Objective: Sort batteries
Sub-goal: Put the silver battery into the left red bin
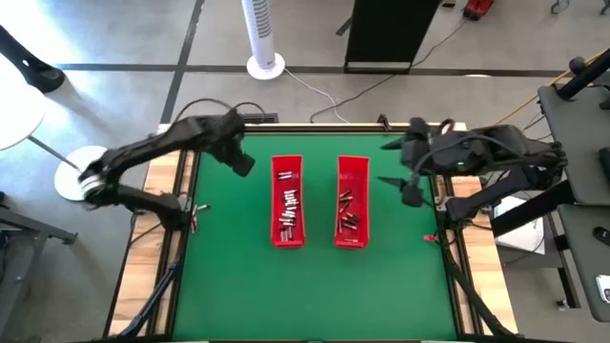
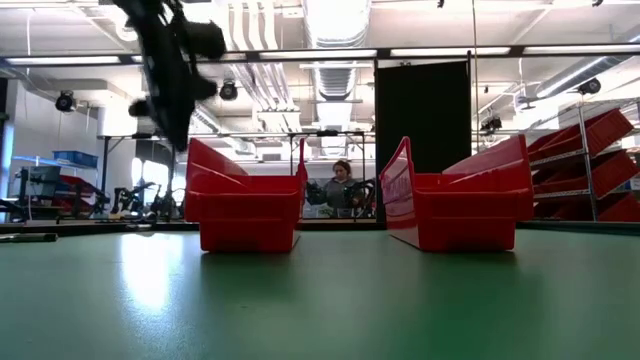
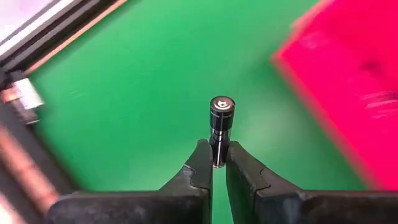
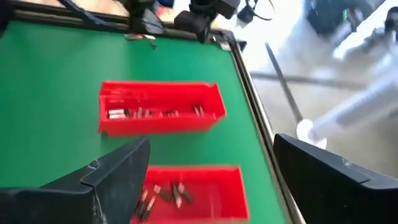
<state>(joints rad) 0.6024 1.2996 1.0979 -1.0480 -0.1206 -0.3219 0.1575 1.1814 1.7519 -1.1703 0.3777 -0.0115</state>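
Batteries point(image 1: 289, 211) lie mostly in two long red trays on the green bench point(image 1: 229, 267): small smooth metal cylinders, silvery-grey and dark, some with reddish ends. One battery point(image 3: 221, 127) is out of the trays, pinched at its lower end between the dark fingers point(image 3: 198, 171) of the left tool point(image 3: 216, 163); it is dark and glossy with a round silvery cap facing the left wrist camera. The left tool point(image 1: 242, 164) is closed on it, raised above the green surface just beside the far end of the left tray point(image 1: 288, 200).

That tray is a rectangular bin of shiny red plastic with sloping walls; a loose scatter of batteries runs along its floor, thickest toward the near end. The right tray point(image 1: 352, 201) is the same shape and material and stands parallel, a little apart from the first; its batteries point(image 1: 347, 214) gather in the nearer half.

The right tool point(image 1: 393, 162) hangs over the bench by the far right side of the right tray, its two broad dark fingers point(image 4: 118, 174) spread wide with nothing between them.

The bench top is a flat, matt green mat framed by black rails and pale wood.
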